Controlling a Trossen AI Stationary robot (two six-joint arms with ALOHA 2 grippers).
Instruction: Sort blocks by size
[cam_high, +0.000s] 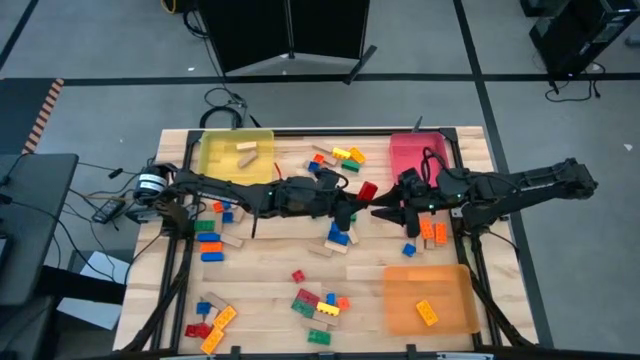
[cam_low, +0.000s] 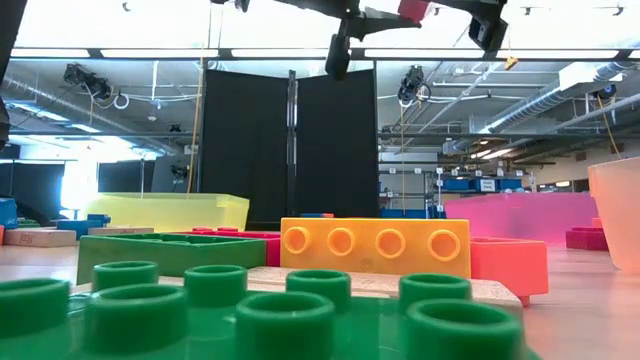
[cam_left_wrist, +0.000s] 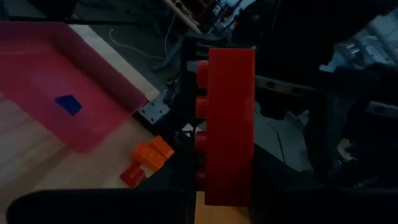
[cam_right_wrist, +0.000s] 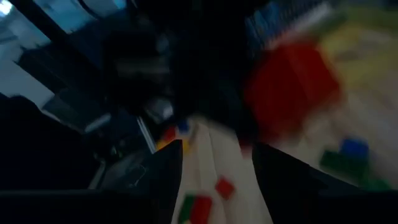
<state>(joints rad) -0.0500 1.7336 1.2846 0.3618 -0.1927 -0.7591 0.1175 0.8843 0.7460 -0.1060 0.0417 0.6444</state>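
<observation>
A red studded brick (cam_high: 367, 190) hangs above the table's middle, and my left gripper (cam_high: 356, 200), reaching in level from the left, is shut on it. In the left wrist view the red brick (cam_left_wrist: 230, 124) fills the centre, standing on end with its studs to one side. My right gripper (cam_high: 383, 212) comes in from the right, just short of the brick. In the right wrist view its two fingers (cam_right_wrist: 168, 180) stand apart and open, with table and small blocks between them. Loose blocks (cam_high: 318, 305) lie over the table. My left gripper holds the red brick by its lower end (cam_left_wrist: 227, 196), where it sinks into the dark of the fingers; the contact itself does not show. The gripper comes at it level from the table's left. The brick is lifted clear of the table, on end.
A yellow tray (cam_high: 237, 155) with a tan block stands at the far left, a pink-red tray (cam_high: 418, 155) at the far right and an orange tray (cam_high: 430, 298) with one brick near right. Orange bricks (cam_high: 433, 232) lie under my right arm. More blocks (cam_high: 215, 240) lie left.
</observation>
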